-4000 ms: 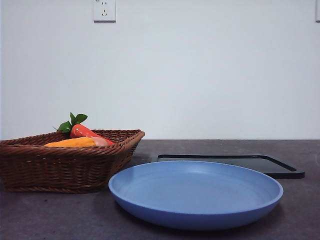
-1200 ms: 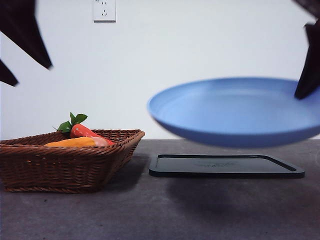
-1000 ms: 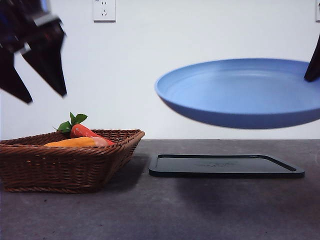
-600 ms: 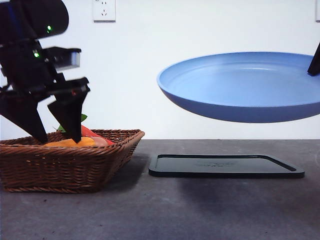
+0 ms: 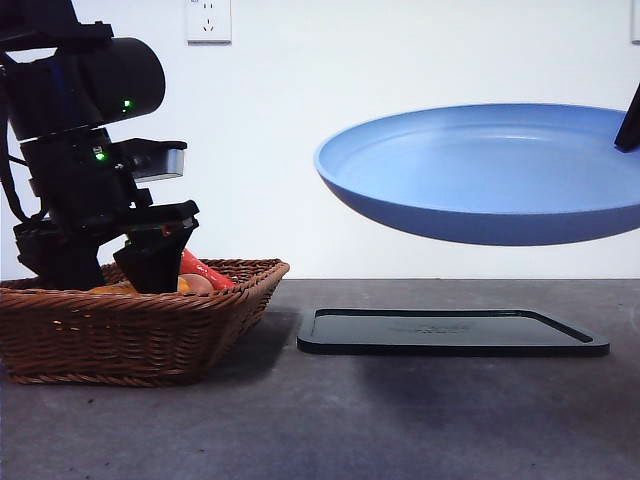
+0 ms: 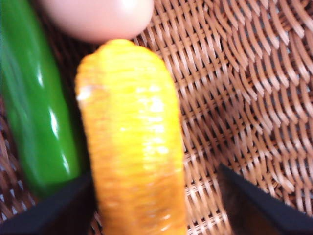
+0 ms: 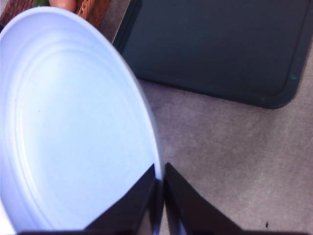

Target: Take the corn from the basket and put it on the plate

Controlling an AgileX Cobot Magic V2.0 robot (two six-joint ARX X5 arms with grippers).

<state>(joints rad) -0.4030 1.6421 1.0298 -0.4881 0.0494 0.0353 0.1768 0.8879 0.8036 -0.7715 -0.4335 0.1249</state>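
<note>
Corn (image 6: 132,142) between spread left tool (image 6: 156,205) jaws — right tool (image 7: 160,196) pinching plate (image 7: 73,122) rim.

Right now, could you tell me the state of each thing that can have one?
Orange-yellow corn cob: lying in the basket, between open fingers.
Brown woven wicker basket: on the table.
Round blue plate: held in the air by its rim.
Left gripper: open.
Right gripper: shut on the rim.

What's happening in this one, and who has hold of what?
The right gripper is shut on the rim of the blue plate, holding it in the air above the black tray. The left gripper is down in the wicker basket, jaws open on either side of the corn, not yet closed on it.
</note>
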